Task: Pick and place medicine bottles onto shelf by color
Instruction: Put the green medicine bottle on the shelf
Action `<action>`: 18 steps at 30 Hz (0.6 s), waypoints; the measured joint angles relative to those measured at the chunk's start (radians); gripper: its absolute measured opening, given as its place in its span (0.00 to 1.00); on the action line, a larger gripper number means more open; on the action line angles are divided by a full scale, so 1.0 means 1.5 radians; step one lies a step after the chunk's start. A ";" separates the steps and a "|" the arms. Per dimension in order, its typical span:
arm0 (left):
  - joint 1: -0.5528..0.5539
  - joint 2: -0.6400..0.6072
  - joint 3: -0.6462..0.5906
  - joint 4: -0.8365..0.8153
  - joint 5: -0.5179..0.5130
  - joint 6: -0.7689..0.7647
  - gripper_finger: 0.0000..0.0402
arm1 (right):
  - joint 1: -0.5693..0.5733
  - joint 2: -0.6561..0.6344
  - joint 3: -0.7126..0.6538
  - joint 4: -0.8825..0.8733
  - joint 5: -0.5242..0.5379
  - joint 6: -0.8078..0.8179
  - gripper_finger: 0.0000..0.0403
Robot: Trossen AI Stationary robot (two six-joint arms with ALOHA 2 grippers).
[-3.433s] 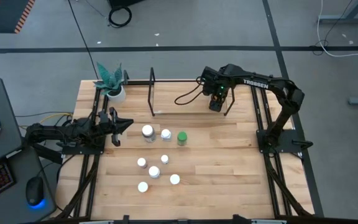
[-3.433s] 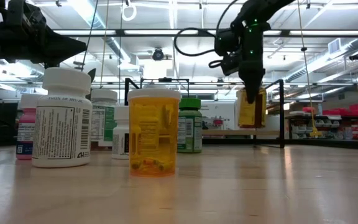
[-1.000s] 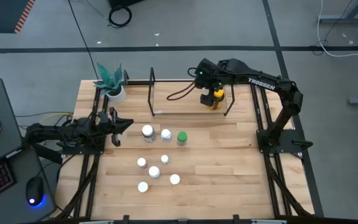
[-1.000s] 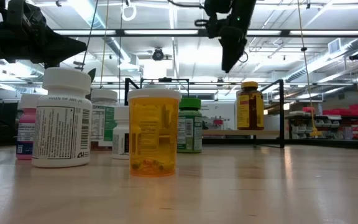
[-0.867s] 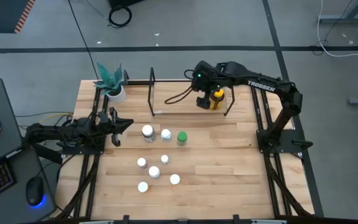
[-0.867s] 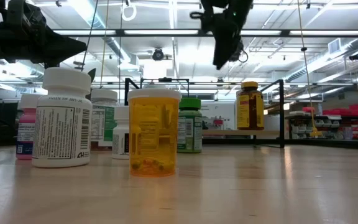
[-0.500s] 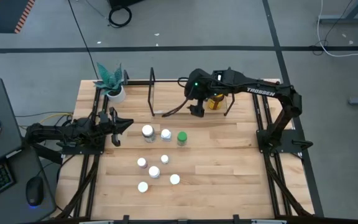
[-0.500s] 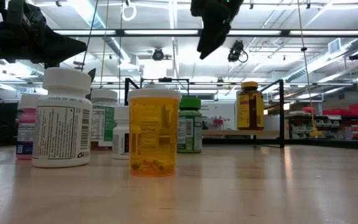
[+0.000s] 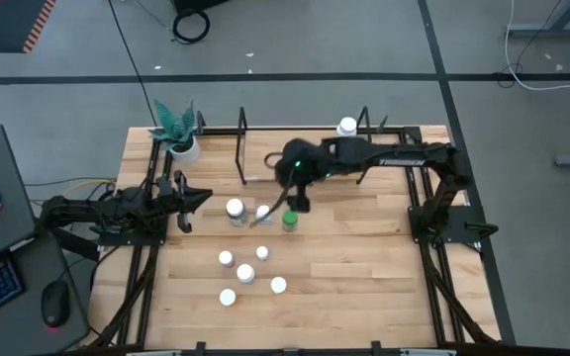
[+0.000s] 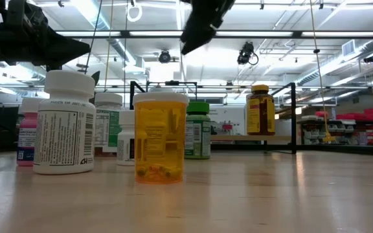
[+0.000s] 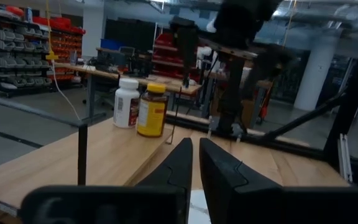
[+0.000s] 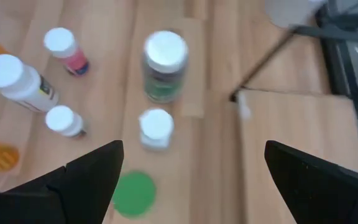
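Several medicine bottles stand upright on the tabletop: a green-capped one (image 9: 289,220), white-capped ones (image 9: 235,209) and a clear orange one (image 10: 160,138). The amber yellow-capped bottle (image 10: 261,110) and a white bottle (image 9: 346,127) stand on the shelf (image 9: 265,153). My right gripper (image 9: 291,205) is open and empty, high above the green-capped bottle (image 12: 133,193) and a small white-capped one (image 12: 156,126). My left gripper (image 9: 188,198) waits shut and empty at the table's left side.
A white plant pot (image 9: 184,148) stands at the far left corner, beside the shelf's black wire upright (image 9: 242,148). A cable (image 9: 270,213) hangs from the right arm over the bottles. Bare tabletop lies to the right of the bottle group (image 9: 364,257).
My right gripper has gone from above the shelf toward the table's left and near edges, high up, and now hangs over the bottle group by the green-capped bottle. The amber bottle stays upright on the shelf.
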 joint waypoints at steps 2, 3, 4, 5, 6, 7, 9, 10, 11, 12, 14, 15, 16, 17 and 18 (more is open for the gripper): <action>0.000 0.004 0.000 0.008 0.000 0.000 0.10 | 0.014 0.019 0.000 0.009 -0.002 -0.012 0.99; 0.000 0.005 0.000 0.006 0.000 0.000 0.10 | 0.020 0.029 0.002 0.012 -0.002 -0.018 0.99; 0.000 0.006 0.000 0.006 0.000 0.000 0.09 | 0.024 0.040 0.009 0.011 -0.002 -0.023 0.99; 0.001 0.008 0.000 0.011 0.000 0.000 0.09 | 0.028 0.050 0.018 0.010 -0.002 -0.024 0.99; 0.001 0.009 0.000 0.009 0.000 0.000 0.09 | 0.030 0.062 0.029 0.006 -0.003 -0.025 0.98; 0.001 0.009 0.000 0.007 0.000 0.000 0.08 | 0.032 0.074 0.043 0.001 -0.007 -0.025 0.98; 0.001 0.009 0.000 0.007 0.000 0.000 0.08 | 0.036 0.095 0.072 -0.011 -0.015 -0.030 0.97; 0.001 0.009 0.000 0.007 0.000 0.000 0.07 | 0.038 0.104 0.085 -0.017 -0.018 -0.035 0.97; 0.001 0.009 0.000 0.007 0.000 0.000 0.07 | 0.040 0.113 0.099 -0.024 -0.022 -0.038 0.97; 0.001 0.009 0.000 0.007 0.000 0.000 0.07 | 0.042 0.120 0.110 -0.026 -0.025 -0.041 0.97; 0.001 0.009 0.000 0.006 0.000 0.000 0.07 | 0.047 0.133 0.125 -0.032 -0.028 -0.043 0.97; 0.001 0.009 0.000 0.005 0.000 0.000 0.08 | 0.048 0.139 0.130 -0.033 -0.029 -0.043 0.97; 0.001 0.009 0.000 0.006 0.000 0.000 0.08 | 0.049 0.142 0.132 -0.033 -0.029 -0.045 0.97; 0.001 0.009 0.000 0.006 0.000 0.000 0.08 | 0.049 0.143 0.132 -0.037 -0.028 -0.048 0.97; 0.001 0.009 0.000 0.006 0.000 0.000 0.09 | 0.049 0.145 0.132 -0.041 -0.028 -0.053 0.97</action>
